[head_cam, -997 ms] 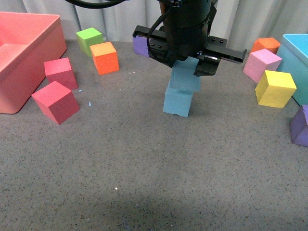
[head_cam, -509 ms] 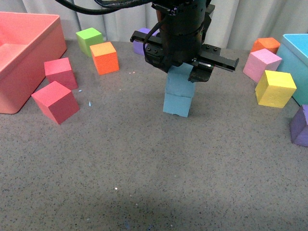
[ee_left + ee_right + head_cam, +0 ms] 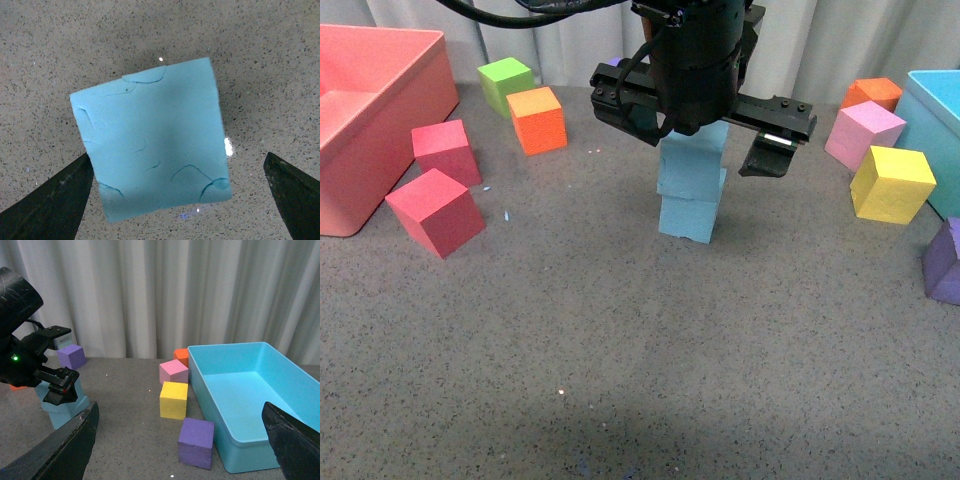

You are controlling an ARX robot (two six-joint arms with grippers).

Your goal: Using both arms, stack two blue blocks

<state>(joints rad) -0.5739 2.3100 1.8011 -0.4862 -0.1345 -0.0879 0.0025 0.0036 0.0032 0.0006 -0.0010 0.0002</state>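
Observation:
Two sky-blue blocks stand stacked at the table's middle: the upper blue block [image 3: 691, 168] rests on the lower blue block [image 3: 687, 216], slightly offset. My left gripper [image 3: 700, 140] hangs open just above and around the top of the upper block, fingers apart from it. In the left wrist view the upper block's top face [image 3: 150, 150] lies between the spread fingers of the left gripper [image 3: 177, 162]. My right gripper [image 3: 179, 412] is open and empty, off to the right, out of the front view. The right wrist view shows the stack [image 3: 65, 407] beneath the left arm [image 3: 25, 355].
A coral bin [image 3: 380, 110] stands at the left, with two red cubes [image 3: 435, 210], a green cube [image 3: 505, 80] and an orange cube [image 3: 537, 120]. At the right are pink [image 3: 863, 133], yellow [image 3: 891, 183], orange [image 3: 872, 93] and purple [image 3: 945, 262] cubes and a turquoise bin [image 3: 935, 110].
My left gripper has opened, letting go of the upper blue block. The block has settled slightly offset on the lower one.

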